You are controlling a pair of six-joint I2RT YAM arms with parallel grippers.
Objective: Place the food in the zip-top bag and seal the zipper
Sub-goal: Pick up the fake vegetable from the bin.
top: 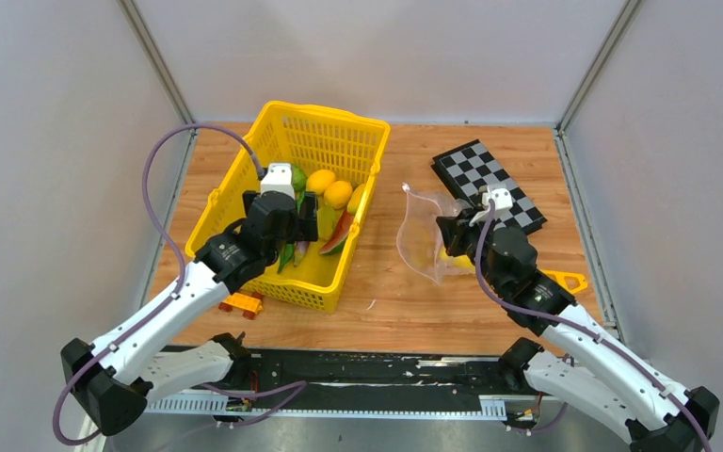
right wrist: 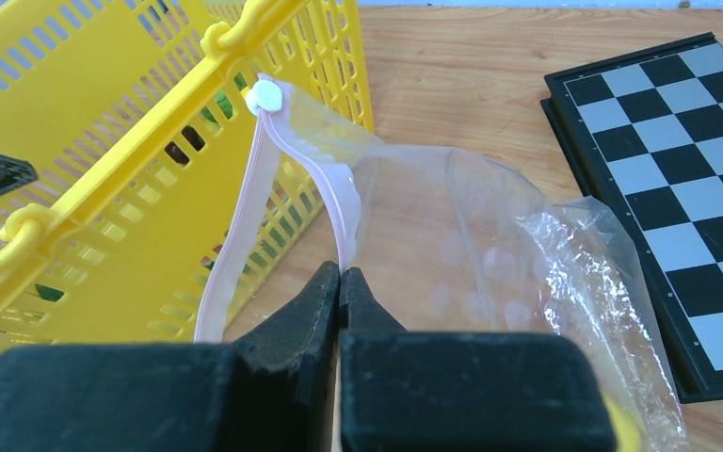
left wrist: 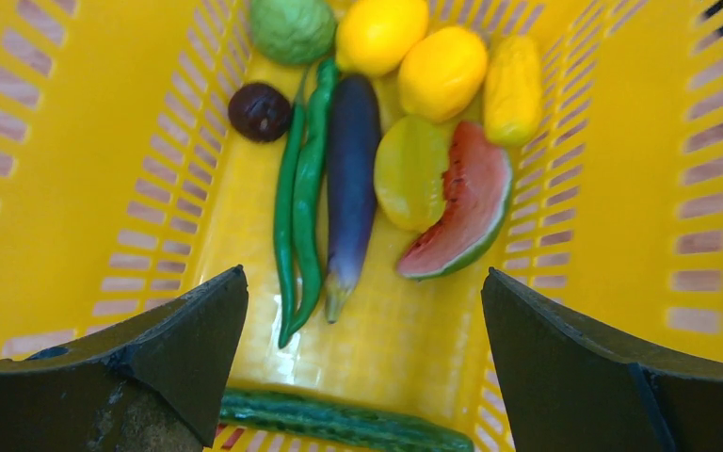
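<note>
Zipper edge (right wrist: 335,188) sits pinched in right gripper (right wrist: 340,282); left gripper (left wrist: 362,282) gapes over basket (left wrist: 75,188).

Found the food (top: 337,195) in the basket (top: 325,113) on the counter's (top: 405,311) left; the bag (top: 419,235) right of it, before the chessboard (top: 490,179); a toy car (top: 242,302) before the basket.

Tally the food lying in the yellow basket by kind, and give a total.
Yellow lemons: 2
Corn cob: 1
Long green pods: 2
Purple eggplant: 1
Watermelon slice: 1
Bumpy green ball: 1
Dark ball: 1
Yellow-green fruit: 1
Cucumber: 1
Total: 11 in view
</note>
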